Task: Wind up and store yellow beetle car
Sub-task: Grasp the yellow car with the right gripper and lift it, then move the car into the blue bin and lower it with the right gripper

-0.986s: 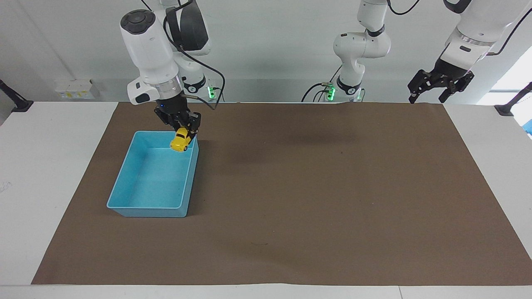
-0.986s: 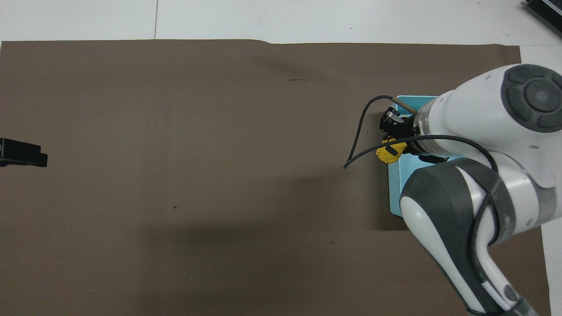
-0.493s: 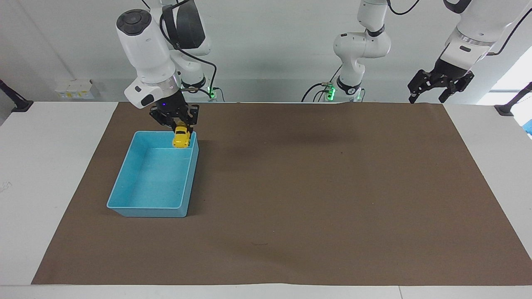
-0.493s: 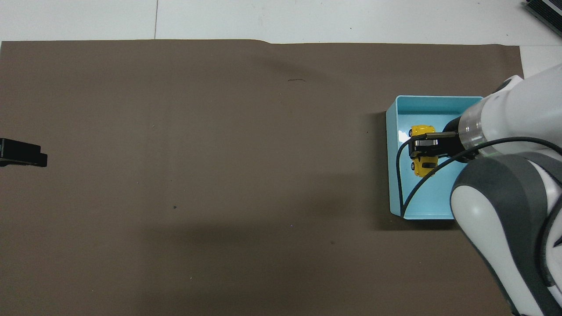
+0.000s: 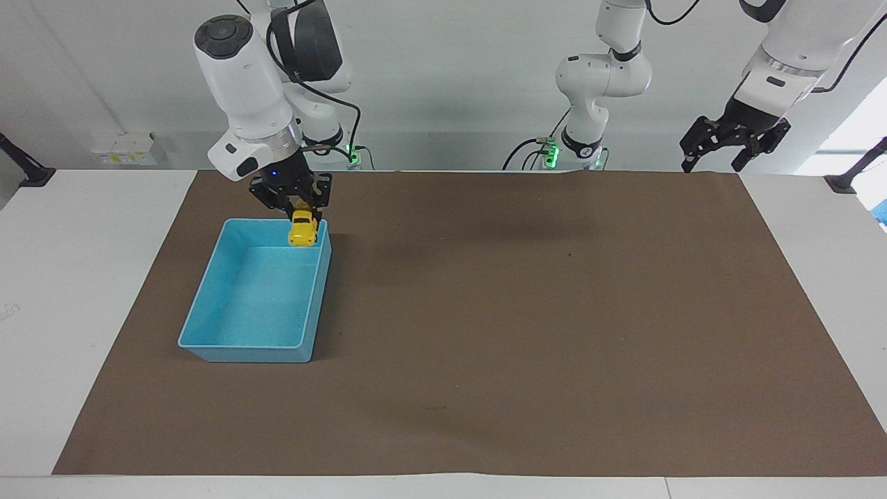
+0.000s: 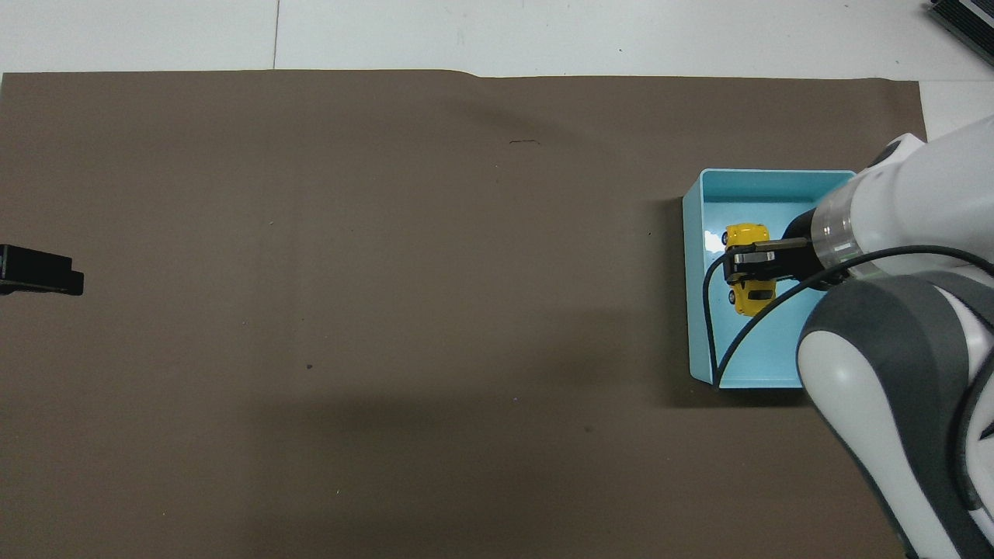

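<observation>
The yellow beetle car (image 5: 303,232) hangs roughly level in my right gripper (image 5: 302,213), which is shut on it. It is held just above the light blue bin (image 5: 208,305). In the overhead view the car (image 6: 752,299) shows on both sides of the right gripper (image 6: 750,264), inside the bin's outline (image 6: 693,310). My left gripper (image 5: 733,147) waits raised and open over the table's edge at the left arm's end. Only its tip (image 6: 39,270) shows in the overhead view.
A brown mat (image 5: 527,312) covers most of the white table (image 5: 69,277). The bin stands on the mat toward the right arm's end. Nothing else lies on the mat.
The right gripper moved a little and turned the car. In the last half second it barely moved. The left arm has not moved.
</observation>
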